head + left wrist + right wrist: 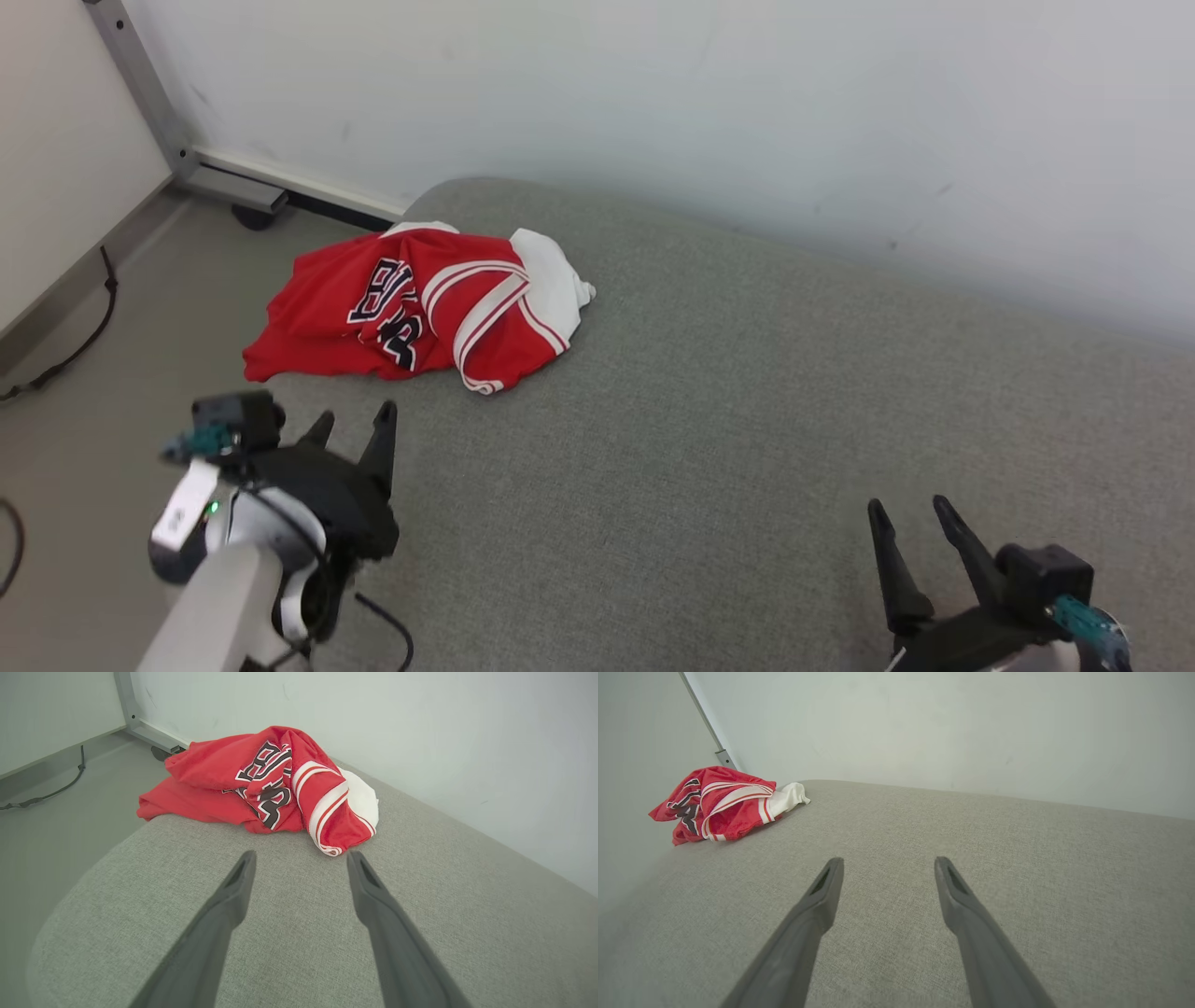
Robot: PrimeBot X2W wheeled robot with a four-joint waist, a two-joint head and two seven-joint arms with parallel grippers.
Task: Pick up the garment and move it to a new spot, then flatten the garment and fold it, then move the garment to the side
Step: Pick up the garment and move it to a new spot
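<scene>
Near the far left corner of the grey woven cushion (747, 420), the garment (411, 308) is seen crumpled in a soft heap: a red jersey with white striped trim, black-and-white lettering and a white fold on its right side. Its left part is draped over the cushion's rounded left edge. The left gripper (354, 415) is held just short of the heap, its two tapered dark fingers spread wide with nothing between them. The right gripper (907, 507) is poised near the front right, well apart from the garment, likewise spread and empty.
</scene>
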